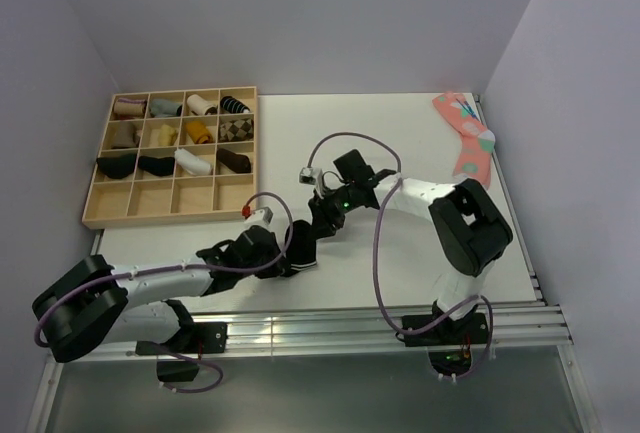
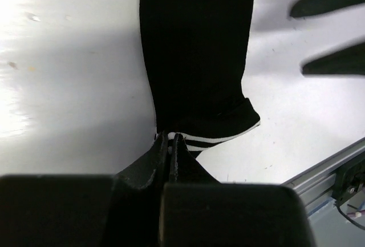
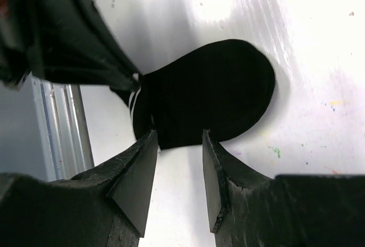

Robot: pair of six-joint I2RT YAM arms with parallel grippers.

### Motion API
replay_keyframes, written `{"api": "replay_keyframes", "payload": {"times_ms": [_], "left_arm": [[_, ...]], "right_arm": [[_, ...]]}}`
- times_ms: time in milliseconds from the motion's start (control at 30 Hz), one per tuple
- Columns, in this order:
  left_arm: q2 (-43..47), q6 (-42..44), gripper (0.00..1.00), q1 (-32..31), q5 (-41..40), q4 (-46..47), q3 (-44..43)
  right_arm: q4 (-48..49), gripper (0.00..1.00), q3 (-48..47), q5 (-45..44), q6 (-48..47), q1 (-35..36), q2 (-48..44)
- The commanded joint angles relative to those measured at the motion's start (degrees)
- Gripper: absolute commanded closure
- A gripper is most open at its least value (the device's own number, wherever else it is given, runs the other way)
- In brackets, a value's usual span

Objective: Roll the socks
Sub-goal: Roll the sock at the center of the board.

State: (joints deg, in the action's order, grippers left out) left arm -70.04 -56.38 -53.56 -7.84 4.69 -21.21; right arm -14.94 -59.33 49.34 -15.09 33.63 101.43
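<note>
No legible text, labels, brands or numbers anywhere in view.

Pale lavender walls close in a white worktop on three sides; aluminium rails run along its near edge, and glare brightens the surface

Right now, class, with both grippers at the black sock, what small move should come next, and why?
Probably close the right gripper on the sock. Its jaws stand open, either side of the sock's edge in the wrist view, while the left gripper is shut on the striped cuff. A second hold would likely steady the fabric before rolling starts.
</note>
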Motion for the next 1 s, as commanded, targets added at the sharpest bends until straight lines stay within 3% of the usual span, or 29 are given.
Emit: {"api": "replay_keyframes", "payload": {"times_ms": [0, 200, 500, 967], "left_arm": [[-0.09, 2.32, 1.0, 3.72, 5.54, -8.99, -3.3], [-2.55, 6.71, 1.0, 8.91, 10.12, -15.49, -8.93], [-8.26, 12.6, 1.0, 13.3, 16.88, -21.29, -16.14], [-12.49, 12.96, 1.0, 16.03, 26.03, -17.08, -15.44]], "right_arm": [[5.27, 0.55, 1.84, 1.63, -2.83, 0.65, -3.86], [5.97, 0.55, 5.63, 0.23, -7.67, 4.78, -7.03], [11.5, 0.55, 8.44, -4.42, -6.62, 11.37, -6.86], [20.04, 0.56, 11.17, -12.42, -4.86, 17.17, -5.89]]}}
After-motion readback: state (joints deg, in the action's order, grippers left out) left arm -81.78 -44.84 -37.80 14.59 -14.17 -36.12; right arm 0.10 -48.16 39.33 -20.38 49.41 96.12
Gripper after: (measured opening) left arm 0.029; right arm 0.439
